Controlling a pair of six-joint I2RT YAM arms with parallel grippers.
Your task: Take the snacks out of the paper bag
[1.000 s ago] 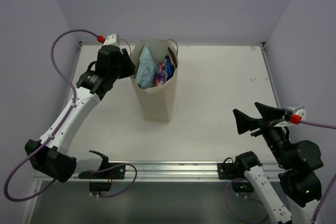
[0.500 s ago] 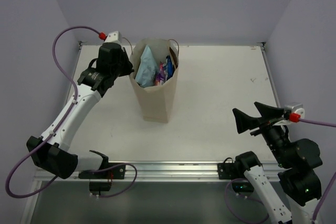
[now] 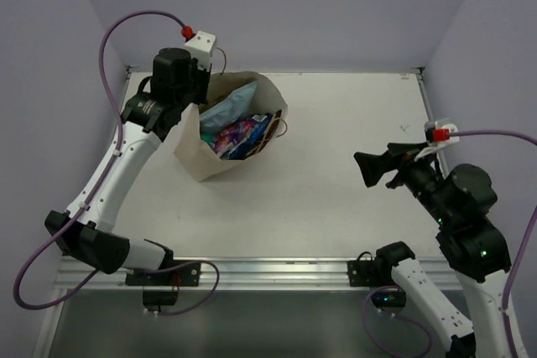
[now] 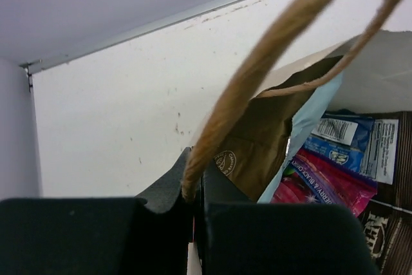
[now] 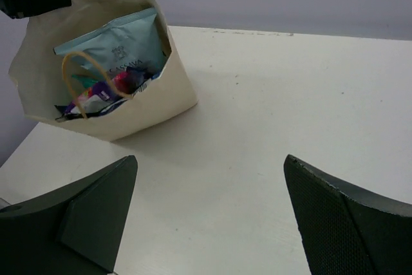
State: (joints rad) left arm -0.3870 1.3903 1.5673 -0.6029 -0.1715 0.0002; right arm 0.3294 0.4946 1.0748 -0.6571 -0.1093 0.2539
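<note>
The left fingers (image 4: 164,191) were pinched shut on the rim of the paper bag (image 3: 195,153), which leaned tilted on the bench (image 3: 352,123). The snacks (image 3: 239,133) lay inside it. The right fingers (image 5: 96,204) stood wide apart, well away.

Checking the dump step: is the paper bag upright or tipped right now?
Tipped. The paper bag leans over, mouth toward the right gripper, snacks inside; the left gripper holds its rim, jaws shut.
</note>
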